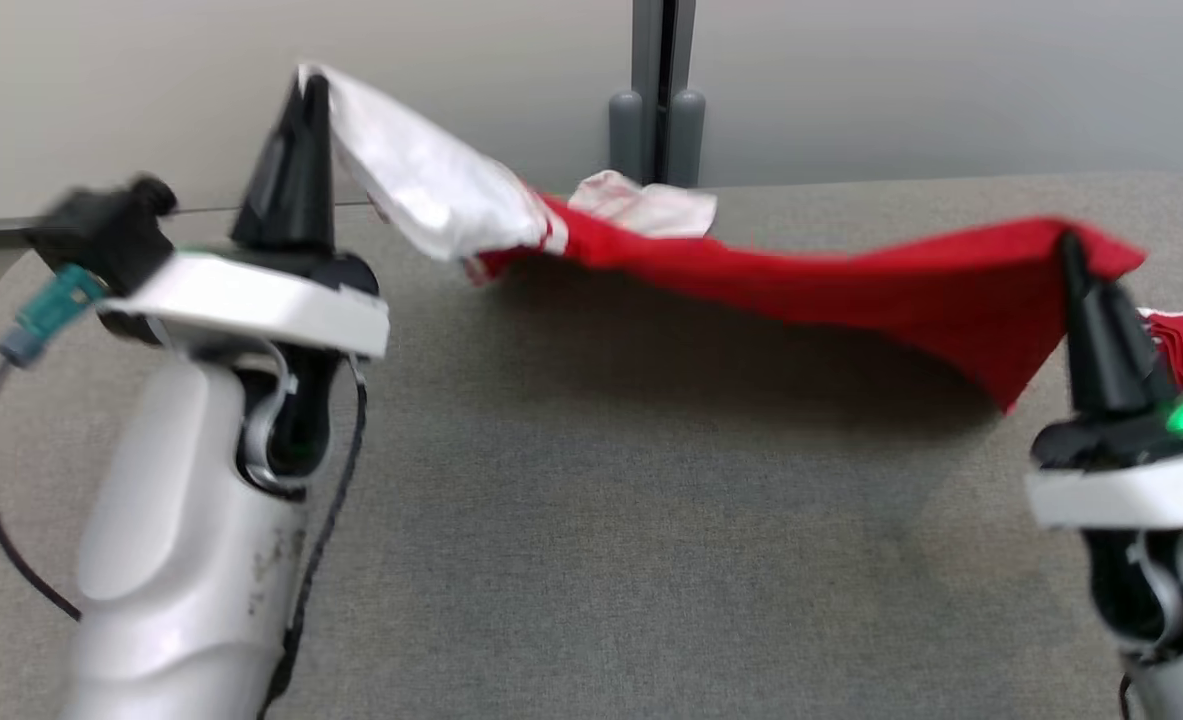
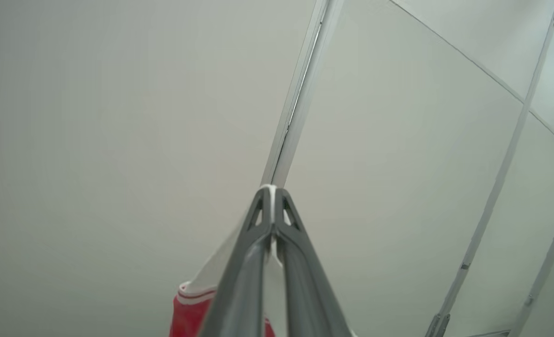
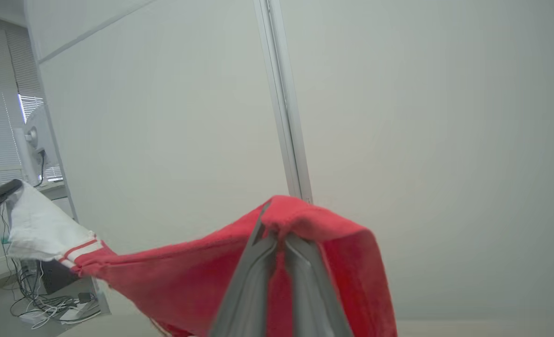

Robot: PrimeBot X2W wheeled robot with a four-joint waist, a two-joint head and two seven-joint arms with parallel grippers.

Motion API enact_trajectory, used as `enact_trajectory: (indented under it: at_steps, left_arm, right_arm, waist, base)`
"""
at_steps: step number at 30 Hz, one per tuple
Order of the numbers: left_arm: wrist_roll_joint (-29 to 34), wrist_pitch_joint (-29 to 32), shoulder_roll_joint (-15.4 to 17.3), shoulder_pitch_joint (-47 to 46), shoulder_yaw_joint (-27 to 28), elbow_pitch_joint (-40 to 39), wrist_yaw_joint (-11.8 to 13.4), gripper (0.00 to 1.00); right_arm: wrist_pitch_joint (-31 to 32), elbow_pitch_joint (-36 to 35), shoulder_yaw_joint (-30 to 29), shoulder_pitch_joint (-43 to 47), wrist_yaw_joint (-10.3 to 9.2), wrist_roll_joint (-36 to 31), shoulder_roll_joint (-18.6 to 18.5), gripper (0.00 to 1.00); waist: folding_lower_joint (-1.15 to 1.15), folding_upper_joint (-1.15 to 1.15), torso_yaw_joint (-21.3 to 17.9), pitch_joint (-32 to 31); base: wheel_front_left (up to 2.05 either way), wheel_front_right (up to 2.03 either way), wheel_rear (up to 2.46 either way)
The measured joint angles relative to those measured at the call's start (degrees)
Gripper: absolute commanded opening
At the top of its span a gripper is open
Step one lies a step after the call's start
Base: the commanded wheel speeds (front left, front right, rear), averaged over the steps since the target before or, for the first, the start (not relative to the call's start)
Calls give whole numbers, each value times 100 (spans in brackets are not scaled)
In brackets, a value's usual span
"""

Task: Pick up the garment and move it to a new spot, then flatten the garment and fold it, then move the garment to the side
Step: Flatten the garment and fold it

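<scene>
Red-and-white garment (image 1: pixel 801 280) sags over the grey table (image 1: pixel 591 520), its white end pinched in the left gripper (image 1: pixel 312 88) and a red edge in the right gripper (image 1: pixel 1073 245); best draw both apart evenly, then lower together so it lands flat.

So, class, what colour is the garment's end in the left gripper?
The garment is white there, the rest red; clearest in head view.
</scene>
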Motion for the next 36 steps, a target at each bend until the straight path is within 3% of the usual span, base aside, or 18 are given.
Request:
enact_trajectory:
  at_steps: [6,13,18,23,29,36]
  left_arm:
    - [-413,748,32,-482,168,-1143,214,0]
    - [-931,1288,-7,-697,444,-2085,710,0]
    - [-1148,1575,-40,-681,503,-2477,1128,0]
    - [-1167,1750,4,-656,623,-2435,1391,0]
    - [-1047,1965,414,-1516,623,-1896,1272,0]
    - [-868,1745,531,-3674,606,-732,1076,0]
  right_arm:
    - [297,70,-265,-814,0,391,-154,0]
    - [1344,10,-310,-1470,0,1259,-265,0]
    - [2169,-41,-655,-1732,0,1703,-181,0]
    - [2908,-19,-946,-2107,-1,1809,58,0]
    - [3409,552,-759,-3520,-1,1425,119,0]
    - [3357,1384,-505,-5713,0,981,-112,0]
  waist:
    - [0,0,100,-264]
    - [0,0,179,-529]
    - [0,0,226,-601]
    - [0,0,236,-422]
    - [0,0,187,226]
    - [0,0,226,1249]
  base:
    - [0,0,0]
    - [0,0,0]
    - [0,0,0]
    - [0,0,0]
    - [0,0,0]
    - [0,0,0]
